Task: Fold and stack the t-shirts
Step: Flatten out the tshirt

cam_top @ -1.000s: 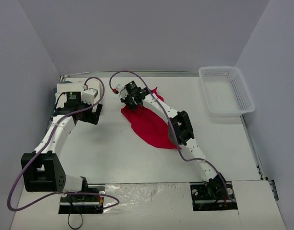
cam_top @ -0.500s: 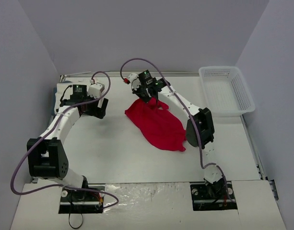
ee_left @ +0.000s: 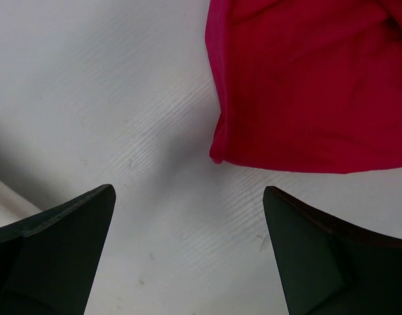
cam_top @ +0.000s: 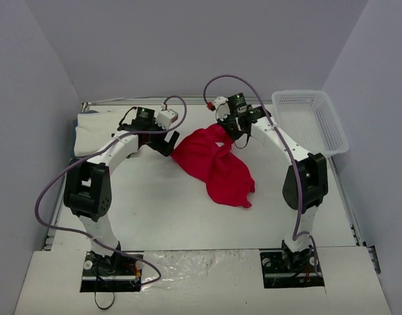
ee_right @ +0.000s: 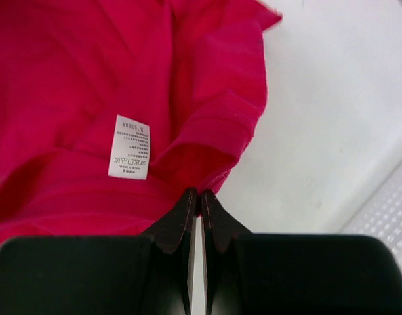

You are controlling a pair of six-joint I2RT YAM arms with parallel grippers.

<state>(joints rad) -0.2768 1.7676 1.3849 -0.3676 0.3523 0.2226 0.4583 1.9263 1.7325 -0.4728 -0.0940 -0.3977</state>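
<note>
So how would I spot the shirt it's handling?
On the white table, look toward its far middle. A crumpled t-shirt lies there, its far edge pinched by the right gripper. It alone is bright red; the nearby basket is white.

Left hand [ee_left: 187, 190] spread wide over white table [ee_left: 89, 79], red shirt [ee_left: 305, 85] corner just ahead

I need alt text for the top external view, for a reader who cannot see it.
A crumpled red shirt lies on a white table; the right end effector is shut on its far edge, and the open left end effector is beside its left edge. A folded white shirt lies far left, a white basket far right.
</note>
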